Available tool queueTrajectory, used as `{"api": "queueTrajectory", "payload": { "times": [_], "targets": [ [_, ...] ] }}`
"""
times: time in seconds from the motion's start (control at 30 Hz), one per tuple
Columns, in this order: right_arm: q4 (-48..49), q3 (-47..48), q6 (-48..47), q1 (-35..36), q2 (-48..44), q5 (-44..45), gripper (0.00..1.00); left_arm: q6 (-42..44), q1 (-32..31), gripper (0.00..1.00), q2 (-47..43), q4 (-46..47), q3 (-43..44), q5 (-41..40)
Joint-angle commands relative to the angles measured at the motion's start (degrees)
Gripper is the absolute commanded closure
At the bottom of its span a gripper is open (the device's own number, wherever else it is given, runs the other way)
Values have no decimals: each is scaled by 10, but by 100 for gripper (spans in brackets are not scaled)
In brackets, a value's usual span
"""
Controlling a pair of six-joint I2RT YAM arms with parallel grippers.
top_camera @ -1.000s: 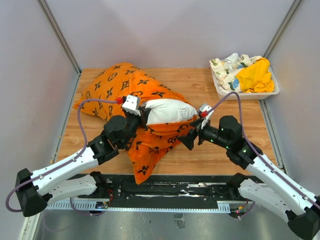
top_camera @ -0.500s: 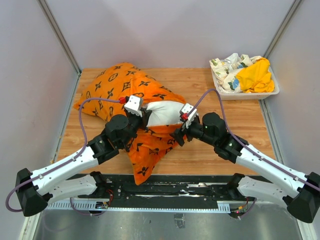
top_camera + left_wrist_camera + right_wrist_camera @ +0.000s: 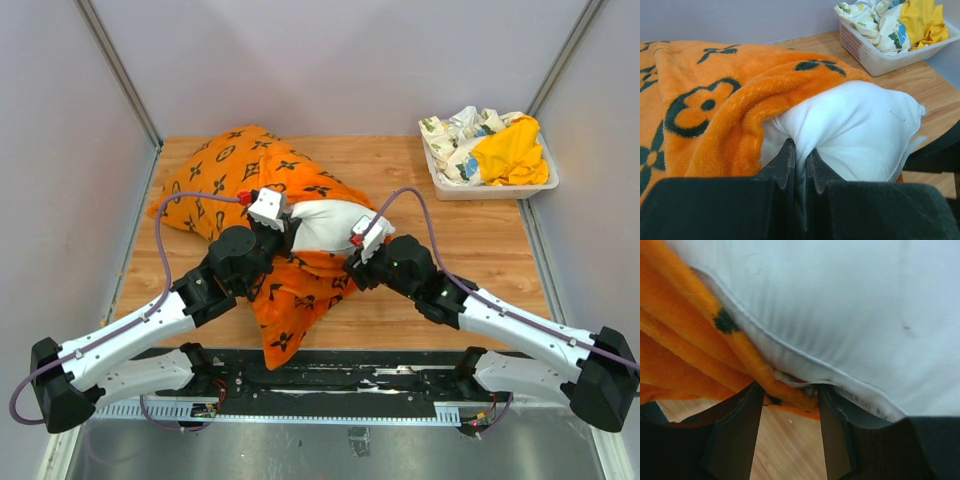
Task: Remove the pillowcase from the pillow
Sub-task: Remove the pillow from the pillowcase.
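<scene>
The orange pillowcase [image 3: 230,170] with black motifs lies across the left and middle of the table, with a flap hanging toward the near edge. The white pillow [image 3: 325,222] sticks out of its open end. My left gripper [image 3: 283,234] is shut on a pinch of the pillow's white fabric [image 3: 850,130], beside the orange edge [image 3: 715,100]. My right gripper [image 3: 352,270] is open at the pillow's near right corner. In the right wrist view its gripper [image 3: 790,402] straddles the orange hem [image 3: 685,355] under the pillow [image 3: 840,305].
A white basket [image 3: 490,191] stands at the back right, holding a yellow cloth [image 3: 510,150] and a floral-print cloth [image 3: 455,135]; it also shows in the left wrist view [image 3: 865,52]. Bare wooden table [image 3: 480,250] lies between the pillow and the basket.
My right arm has swung left and in toward the pillow, bringing its open gripper to the orange hem below the pillow's corner. My left gripper has kept its hold, barely moving.
</scene>
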Motion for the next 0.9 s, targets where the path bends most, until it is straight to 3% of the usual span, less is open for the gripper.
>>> {"api": "queueTrajectory", "payload": {
  "times": [0.0, 0.13, 0.33, 0.43, 0.63, 0.67, 0.7, 0.73, 0.77, 0.8, 0.87],
  "targets": [
    [28, -7, 23, 43, 27, -24, 52, 16, 11, 100, -1, 72, 62, -21],
    [7, -23, 44, 59, 34, -87, 58, 14, 34, 100, 17, 56, 87, -18],
    [-13, -73, 95, 60, 30, -145, 81, 3, 66, 100, 47, 48, 131, 0],
    [-34, -90, 108, 60, 23, -100, 97, 2, 70, 100, 53, 45, 149, 8],
    [-92, -90, 125, 53, -63, 79, 99, 2, 71, 100, 54, 37, 162, -1],
    [-94, -89, 126, 45, -75, 94, 95, 0, 71, 100, 54, 36, 162, -4],
    [-94, -87, 123, 34, -85, 91, 75, -3, 71, 100, 54, 35, 160, -4],
    [-94, -83, 116, 25, -92, 74, 45, -7, 71, 100, 52, 35, 157, 4],
    [-94, -74, 110, 23, -96, 59, 26, -11, 71, 100, 50, 38, 152, 13],
    [-95, -61, 101, 24, -99, 39, 16, -14, 71, 100, 47, 44, 146, 22],
    [-105, -27, 94, 27, -103, -2, 10, -20, 70, 100, 45, 52, 135, 38]
  ]
}}
